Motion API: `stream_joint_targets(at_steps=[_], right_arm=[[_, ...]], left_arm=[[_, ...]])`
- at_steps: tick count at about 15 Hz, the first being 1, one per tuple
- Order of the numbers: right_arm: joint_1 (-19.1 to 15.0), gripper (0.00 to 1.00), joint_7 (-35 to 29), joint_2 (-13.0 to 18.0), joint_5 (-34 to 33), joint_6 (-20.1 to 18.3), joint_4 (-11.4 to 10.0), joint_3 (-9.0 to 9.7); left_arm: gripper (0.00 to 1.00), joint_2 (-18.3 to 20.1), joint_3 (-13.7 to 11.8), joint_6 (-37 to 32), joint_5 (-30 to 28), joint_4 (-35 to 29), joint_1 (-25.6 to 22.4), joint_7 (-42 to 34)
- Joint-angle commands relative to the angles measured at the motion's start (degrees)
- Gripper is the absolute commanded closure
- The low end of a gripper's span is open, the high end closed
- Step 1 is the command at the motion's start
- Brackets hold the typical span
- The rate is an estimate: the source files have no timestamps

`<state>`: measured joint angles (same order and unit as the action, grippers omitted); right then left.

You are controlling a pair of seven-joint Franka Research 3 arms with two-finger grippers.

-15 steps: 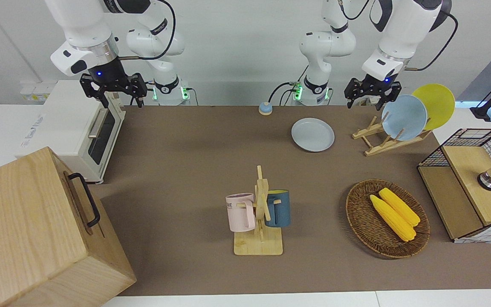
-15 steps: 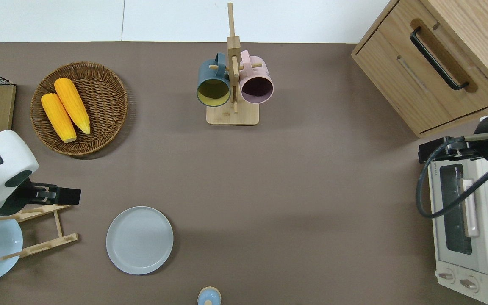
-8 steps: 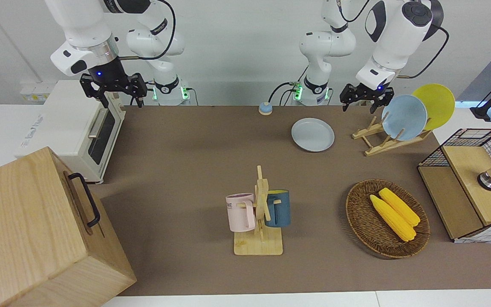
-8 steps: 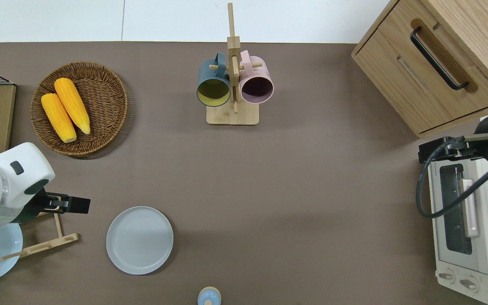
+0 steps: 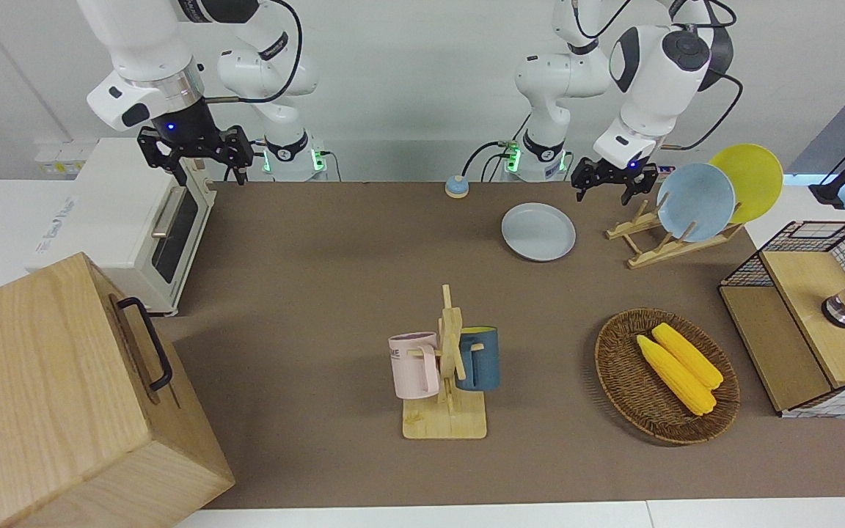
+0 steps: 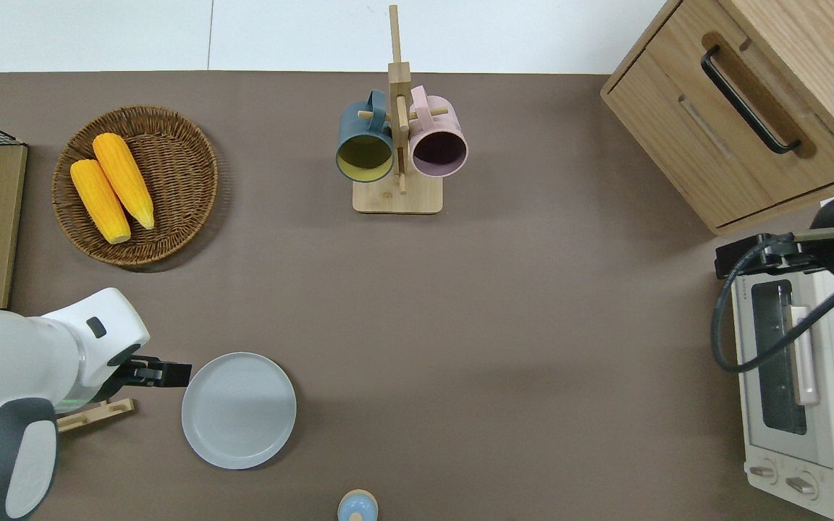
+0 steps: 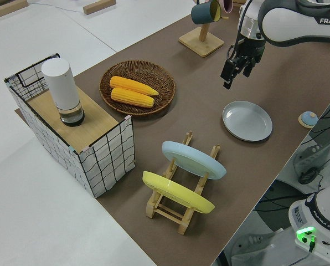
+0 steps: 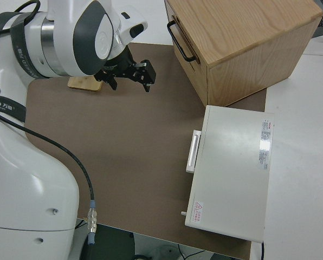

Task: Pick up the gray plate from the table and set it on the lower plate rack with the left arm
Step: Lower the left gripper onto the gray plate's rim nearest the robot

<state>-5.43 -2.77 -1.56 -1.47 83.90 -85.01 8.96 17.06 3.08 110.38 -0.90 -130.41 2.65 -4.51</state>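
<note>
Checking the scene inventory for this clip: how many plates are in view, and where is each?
3. The gray plate lies flat on the table, beside the plate rack. The light blue plate and the yellow plate stand in the rack's slots. None seems hidden.

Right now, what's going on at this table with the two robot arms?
The left arm's claw is up in the air beside the gray plate, at the rim toward the plate rack, and holds nothing. The plate lies flat on the table. The rack already carries a light blue plate and a yellow plate, with a slot free at the end toward the gray plate. The right arm is parked.
</note>
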Motion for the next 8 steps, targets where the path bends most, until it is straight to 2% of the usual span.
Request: stream_joint_targets(at_steps=[1,6,8], right_arm=[[0.42,0.017,-0.22,-0.02,0.15,-0.05,0.37,-0.34],[0.42,0.017,-0.22,-0.02,0.15,-0.05,0.37,-0.34],[0.42,0.017,-0.22,-0.02,0.15,-0.05,0.37,-0.34]], left_arm=[[0.00,2.46,-0.18,8.07,1.52,-8.35,0.78,0.90],[0.00,1.32,-0.18,19.32,1.52,-16.00,0.70,0.82],[0.00,0.70,-0.18,21.10,1.52,-17.24,0.78,0.73]])
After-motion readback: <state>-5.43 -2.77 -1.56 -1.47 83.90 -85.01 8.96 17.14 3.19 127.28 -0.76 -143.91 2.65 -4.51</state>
